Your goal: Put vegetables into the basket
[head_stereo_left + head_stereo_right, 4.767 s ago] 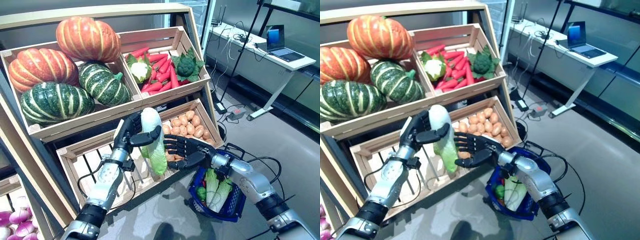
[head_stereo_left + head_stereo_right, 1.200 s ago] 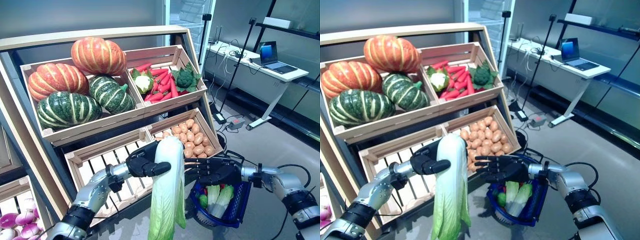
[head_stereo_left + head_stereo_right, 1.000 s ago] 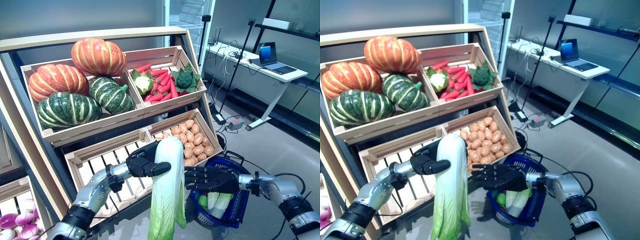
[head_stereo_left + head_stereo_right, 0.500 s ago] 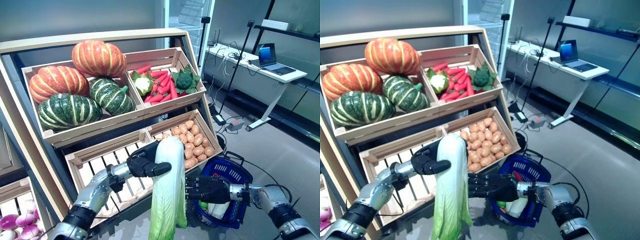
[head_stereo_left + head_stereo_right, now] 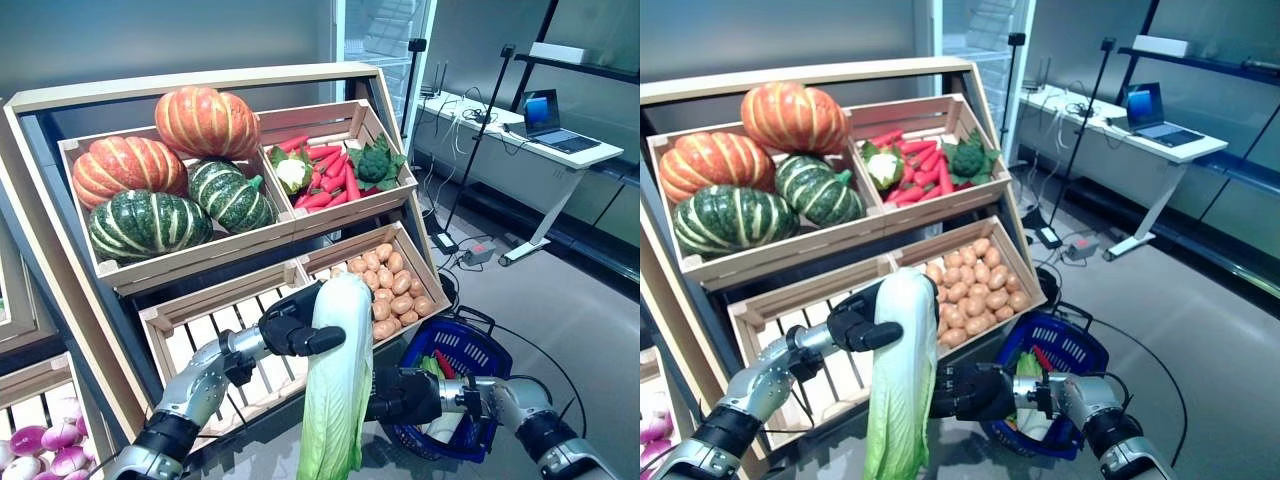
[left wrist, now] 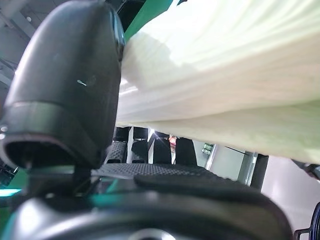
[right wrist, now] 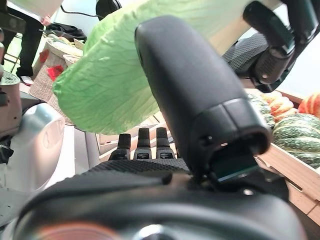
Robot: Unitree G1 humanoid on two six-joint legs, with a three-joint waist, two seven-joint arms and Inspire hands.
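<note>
In front of the wooden produce stand (image 5: 60,330), just left of the blue basket (image 5: 462,352): a napa cabbage (image 5: 335,385) mid-transfer.

The left hand (image 5: 292,328) has its fingers and thumb curled round the cabbage's pale, ribbed white stem end, so the head hangs upright with its crinkled green leaves pointing down. The right hand (image 5: 975,391) reaches in from the basket's side at the leafy lower half with straight, spread fingers, partly hidden behind the leaves; whether it touches them I cannot tell. The step in hand looks like a hand-over or carry toward the basket, a plastic mesh tub that already holds greens and something red. Next, the long, limp head probably needs support from below, then swinging right and lowering over the basket's rim without snagging the leaves.
</note>
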